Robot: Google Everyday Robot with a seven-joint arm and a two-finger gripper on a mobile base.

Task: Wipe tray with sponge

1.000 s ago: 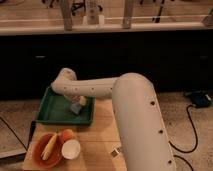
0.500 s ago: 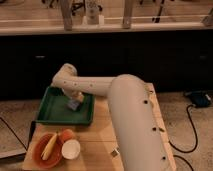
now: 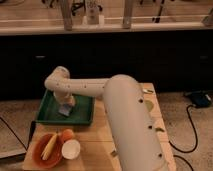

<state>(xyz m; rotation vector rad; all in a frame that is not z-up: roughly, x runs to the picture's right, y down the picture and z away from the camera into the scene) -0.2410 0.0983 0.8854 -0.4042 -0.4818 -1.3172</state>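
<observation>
While the white arm reaches over the light wooden desk from the right, its end effector hangs low inside the large dark green rectangular plastic tray, whose long axis runs left to right. It sits directly atop the small rectangular sponge, clenched on the block. The sponge lies left of the tray's centre with its bluish-grey face showing and its long axis unclear, and since half a second ago sponge and end effector have shifted together toward the tray's near left part.
</observation>
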